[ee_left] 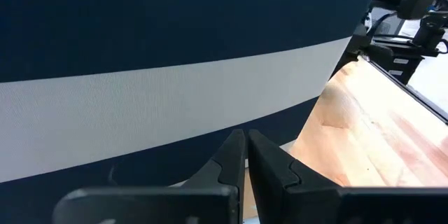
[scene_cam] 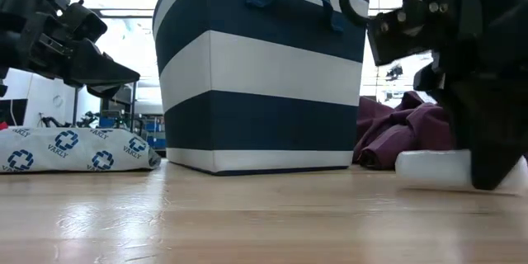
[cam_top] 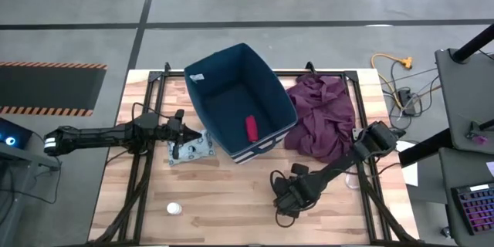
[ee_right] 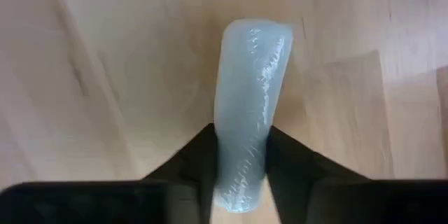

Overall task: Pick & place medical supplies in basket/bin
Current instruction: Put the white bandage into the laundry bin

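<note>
Nearest the front edge of the wooden table (cam_top: 231,208) lies a small white round container (cam_top: 174,209), alone toward the front left corner, well apart from both arms. Right of centre, the right gripper (cam_top: 286,203) is lowered to the tabletop; its two dark fingers (ee_right: 192,164) sit closed against either side of a white cylinder (ee_right: 248,105), which lies flat on the wood and pokes out beyond the fingertips. At table height, the same cylinder appears as a pale block resting on the boards beneath the dark gripper body.

Further back on the left side, the left gripper (cam_top: 179,131) hovers just above a flat grey-white packet (cam_top: 190,150) printed with blue emblems; its fingers (ee_left: 227,157) are pressed together with nothing between them, pointing at the striped wall of the bin. The packet lies flat, just beside the bin's front left corner.

Behind these stands the navy bin (cam_top: 202,102) with white bands around its base, upright and open at the top, a small white tag on its inner wall. A red roll (cam_top: 251,128) lies on its floor near the front right corner. To the bin's right, a maroon cloth (cam_top: 320,116) is heaped, touching the bin's side.
</note>
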`<move>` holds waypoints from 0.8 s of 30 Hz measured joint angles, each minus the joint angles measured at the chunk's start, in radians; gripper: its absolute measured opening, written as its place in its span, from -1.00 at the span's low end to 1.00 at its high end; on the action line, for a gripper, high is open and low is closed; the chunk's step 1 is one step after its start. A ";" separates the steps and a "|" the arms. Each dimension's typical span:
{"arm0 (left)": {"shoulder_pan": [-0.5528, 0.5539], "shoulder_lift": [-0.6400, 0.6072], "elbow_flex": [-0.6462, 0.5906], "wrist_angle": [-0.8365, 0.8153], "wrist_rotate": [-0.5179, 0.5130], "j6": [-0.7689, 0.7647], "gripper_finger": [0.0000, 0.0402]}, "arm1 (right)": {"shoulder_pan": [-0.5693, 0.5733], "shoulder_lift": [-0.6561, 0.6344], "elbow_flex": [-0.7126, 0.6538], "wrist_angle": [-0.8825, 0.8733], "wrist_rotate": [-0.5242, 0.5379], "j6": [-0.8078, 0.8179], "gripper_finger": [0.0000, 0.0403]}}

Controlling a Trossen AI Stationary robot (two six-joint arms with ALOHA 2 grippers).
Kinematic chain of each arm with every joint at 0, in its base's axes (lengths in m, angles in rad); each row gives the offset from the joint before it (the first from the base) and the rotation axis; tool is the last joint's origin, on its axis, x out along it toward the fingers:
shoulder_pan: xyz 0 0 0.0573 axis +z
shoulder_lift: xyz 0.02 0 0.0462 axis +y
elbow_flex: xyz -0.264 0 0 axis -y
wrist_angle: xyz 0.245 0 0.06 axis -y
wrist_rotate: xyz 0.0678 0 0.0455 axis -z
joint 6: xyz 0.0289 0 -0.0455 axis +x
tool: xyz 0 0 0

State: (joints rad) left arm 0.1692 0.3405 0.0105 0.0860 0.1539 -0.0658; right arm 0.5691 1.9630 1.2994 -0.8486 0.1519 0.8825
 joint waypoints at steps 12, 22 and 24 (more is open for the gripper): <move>0.000 0.000 0.000 0.000 0.000 0.000 -0.99 | -0.072 -0.231 0.058 0.406 0.001 -0.148 -0.78; 0.000 0.000 0.000 0.000 0.000 0.000 -0.99 | -0.254 -0.414 0.086 0.717 0.294 -0.466 -0.74; 0.000 -0.001 0.000 0.000 0.000 0.000 -0.99 | -0.307 -0.429 0.086 0.702 0.309 -0.486 -0.74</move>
State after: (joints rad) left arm 0.1692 0.3397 0.0105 0.0860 0.1543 -0.0658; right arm 0.2621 1.5337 1.3853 -0.1465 0.4613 0.3968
